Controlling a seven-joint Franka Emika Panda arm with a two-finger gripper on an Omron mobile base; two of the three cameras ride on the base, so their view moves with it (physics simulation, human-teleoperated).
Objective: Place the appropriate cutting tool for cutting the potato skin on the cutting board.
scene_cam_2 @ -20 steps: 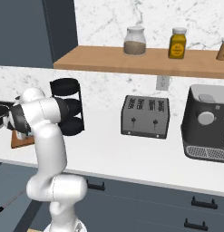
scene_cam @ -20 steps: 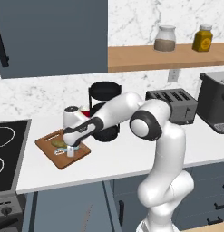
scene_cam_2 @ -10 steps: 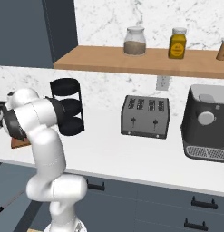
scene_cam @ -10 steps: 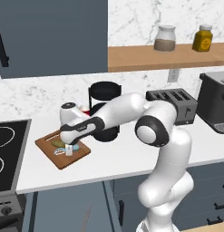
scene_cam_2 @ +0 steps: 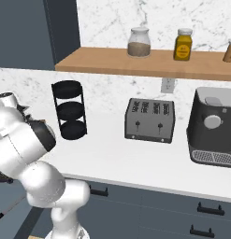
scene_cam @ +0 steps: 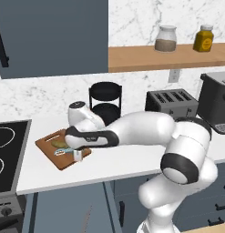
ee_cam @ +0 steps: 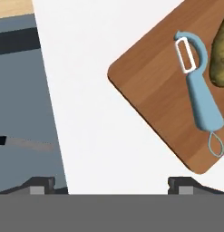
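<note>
The pale-blue peeler (ee_cam: 200, 93) lies flat on the brown cutting board (ee_cam: 154, 90), right beside the yellowish-brown potato (ee_cam: 220, 56). My gripper (ee_cam: 111, 186) is open over the white counter just off the board's corner, with nothing between its fingertips (ee_cam: 41, 183) and no contact with the peeler. From the left base view the board (scene_cam: 52, 157) sits near the counter's front left with the potato (scene_cam: 59, 144) and peeler (scene_cam: 63, 151) on it, and the gripper (scene_cam: 77, 155) hangs over its right front edge.
A black-handled knife (ee_cam: 22, 144) shows beyond the counter's edge against a blue-grey surface. A stove (scene_cam: 4, 154) borders the board on the left. Behind stand a black tiered rack (scene_cam: 105, 102), a toaster (scene_cam: 172, 103) and a coffee machine (scene_cam: 216, 107).
The jaws have spread a little wider and stand free of the peeler. The arm's elbow has swung to the right while the hand stays by the board's front right edge.
</note>
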